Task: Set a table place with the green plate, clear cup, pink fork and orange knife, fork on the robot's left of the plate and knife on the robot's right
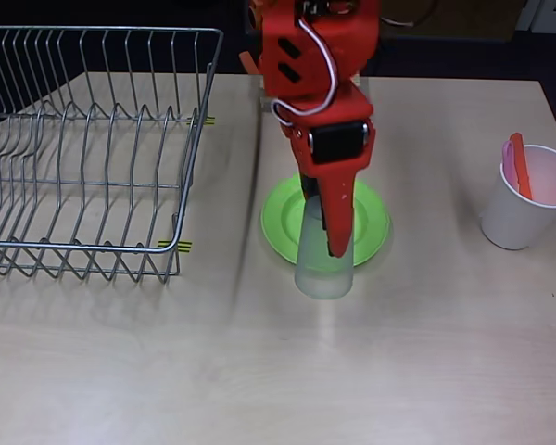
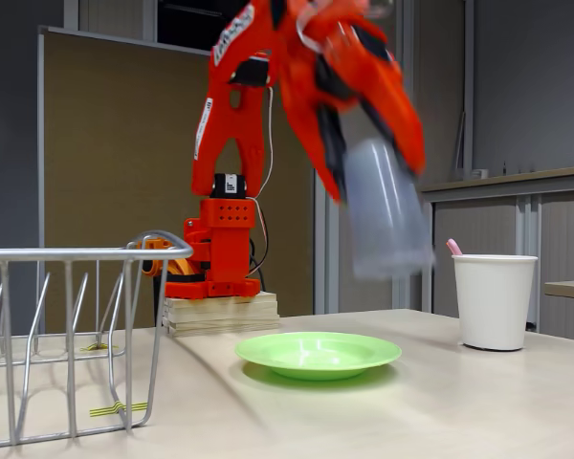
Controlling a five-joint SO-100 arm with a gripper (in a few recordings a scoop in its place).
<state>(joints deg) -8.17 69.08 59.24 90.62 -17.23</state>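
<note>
A: Item one, the plate [image 1: 280, 221]?

B: Green, round, flat on the table [image 1: 398, 371] near its middle, clear of the wire dish rack [image 1: 93, 148] that stands at its 9 o'clock in the overhead view. I judge it placed.

A: Item two, the cup [image 1: 323, 269]?

B: Clear, frosted, off the table. In the fixed view it hangs blurred in the air above the plate, mouth down and tilted. The gripper [image 1: 326, 222] has its two fingers pinched on the cup, one finger running down the outside wall; the other seems to sit outside too, on the opposite side, though I cannot be sure. In the overhead view the cup overlaps the plate's 6 o'clock rim. Not yet set down.

A: Item three, the fork [image 1: 508, 163]?

B: Pink, standing handle-up in the white paper cup [image 1: 524, 199], well apart from the plate at its 3 o'clock in the overhead view. Untouched.

A: Item four, the knife [image 1: 520, 167]?

B: Orange, in the same white cup, touching the fork. Untouched.

A: Tally?

B: One of four in place, one in transit, two waiting. Remaining, by my reckoning: stand the cup upright beside the plate, then lift fork and knife out of the white cup and lay one on each side of the plate.
</note>
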